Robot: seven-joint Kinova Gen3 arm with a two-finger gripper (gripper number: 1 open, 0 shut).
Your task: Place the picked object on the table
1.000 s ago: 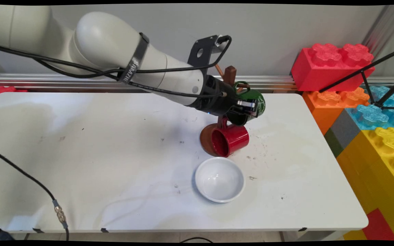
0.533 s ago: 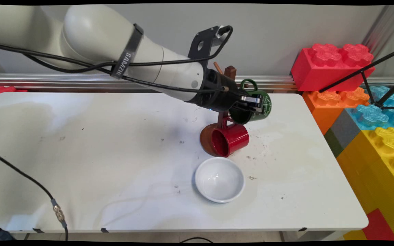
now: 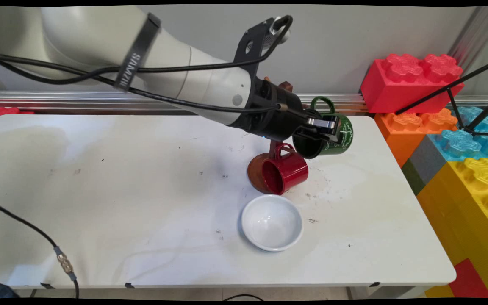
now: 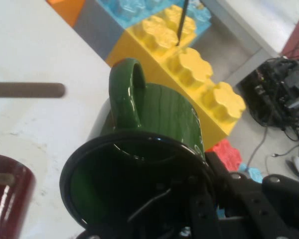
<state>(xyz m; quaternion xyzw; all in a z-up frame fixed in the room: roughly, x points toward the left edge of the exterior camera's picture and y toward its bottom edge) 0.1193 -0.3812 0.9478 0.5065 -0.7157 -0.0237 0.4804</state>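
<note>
The end effector (image 3: 326, 127) grips the green mug (image 3: 333, 137) by its rim, mouth sideways, at 2 o'clock from the red mug (image 3: 285, 173).

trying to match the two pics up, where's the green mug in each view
Main view: the green mug is right of centre near the table's far edge, on its side in the gripper, clear of the rack.
Hand view: the green mug fills the lower centre, mouth toward the camera, handle up.
Shared landmark: the red mug, below-left of it in the main view, at the bottom left edge in the hand view.
</note>
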